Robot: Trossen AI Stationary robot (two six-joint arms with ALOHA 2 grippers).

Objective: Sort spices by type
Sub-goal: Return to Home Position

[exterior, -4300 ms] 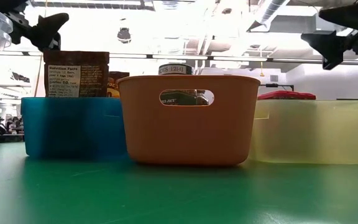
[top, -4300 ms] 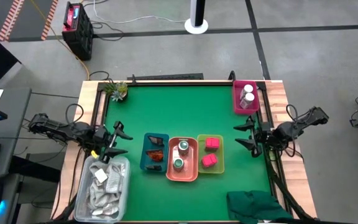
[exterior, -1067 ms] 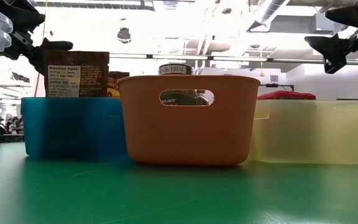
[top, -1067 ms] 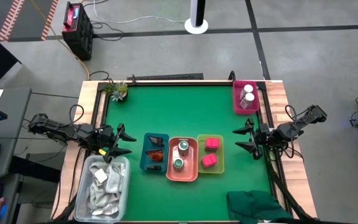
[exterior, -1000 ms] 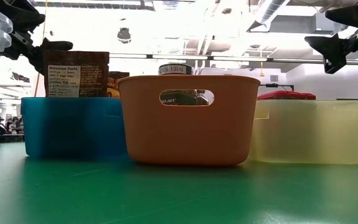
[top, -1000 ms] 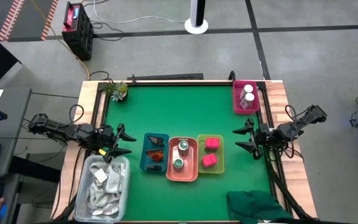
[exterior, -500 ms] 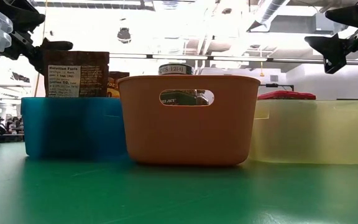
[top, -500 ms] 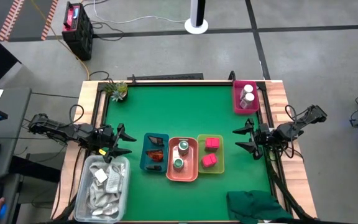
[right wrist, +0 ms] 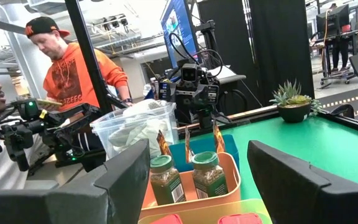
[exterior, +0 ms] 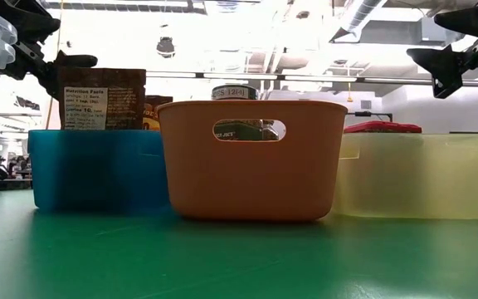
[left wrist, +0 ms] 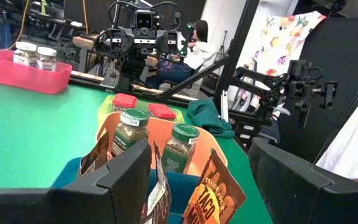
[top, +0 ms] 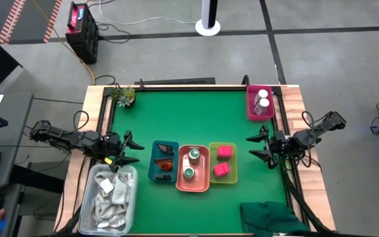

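Observation:
Three small trays stand side by side near the table's front middle. The blue tray (top: 164,161) holds dark brown-orange packets (left wrist: 213,190). The orange tray (top: 193,168) holds two green-lidded jars (top: 194,155). The yellow tray (top: 223,162) holds two pink cube boxes (top: 225,152). A pink tray (top: 260,103) at the far right corner holds two white-lidded jars (top: 263,95). My left gripper (top: 127,150) is open and empty, left of the blue tray. My right gripper (top: 258,147) is open and empty, right of the yellow tray.
A clear bin (top: 109,199) with grey cloths stands at the front left corner. A small potted plant (top: 123,95) sits at the far left corner. A dark green cloth (top: 272,218) lies at the front right. Two people (right wrist: 64,59) show beyond the table's left side.

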